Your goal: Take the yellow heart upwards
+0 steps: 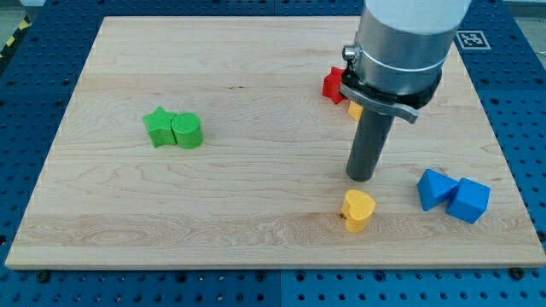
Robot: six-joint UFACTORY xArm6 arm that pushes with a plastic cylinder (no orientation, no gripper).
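Note:
The yellow heart [357, 210] lies near the view's bottom, right of centre. My tip [361, 177] rests on the board just above the heart, a small gap between them. The arm's grey body fills the view's top right and hides part of the board behind it.
A red block [332, 84] and a yellow block [355, 110] sit partly hidden under the arm, above the tip. Two blue blocks [436, 188] [469, 200] lie at the view's right. A green star [159, 126] touches a green block [188, 131] at the left. The wooden board [256, 213] ends about a heart's height below the heart.

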